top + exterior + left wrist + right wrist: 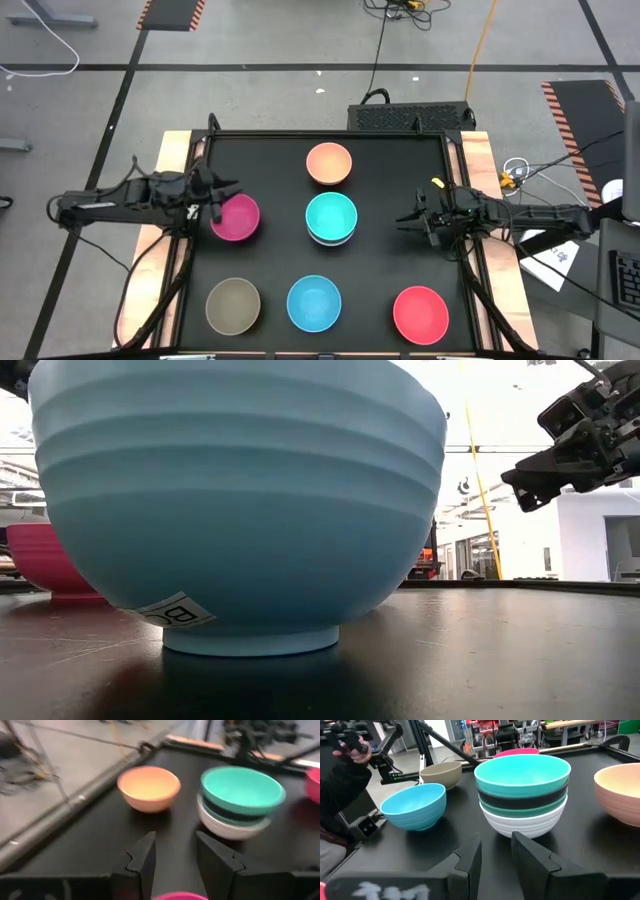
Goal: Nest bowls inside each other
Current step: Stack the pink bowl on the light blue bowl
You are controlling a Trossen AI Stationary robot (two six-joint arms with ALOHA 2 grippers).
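Note:
Six bowl places show on the black table. A teal bowl point(331, 215) tops a stack with a black bowl, a green one and a white one point(522, 826) at the bottom. Standing alone are the peach-orange bowl point(329, 163), magenta bowl point(236, 218), olive-brown bowl point(233, 305), light blue bowl point(314, 304) and red bowl point(421, 314). My left gripper point(228, 189) hangs open above the magenta bowl's far rim point(180, 896), pointing at the stack. My right gripper point(404, 217) stands open right of the stack, nothing between its fingers point(470, 860).
Wooden side boards point(478, 160) and a raised frame border the table left and right. The light blue bowl point(240, 500) fills the low view, with my right gripper point(530, 485) above the table behind it. A person's sleeve and hand point(350, 755) show beyond the table.

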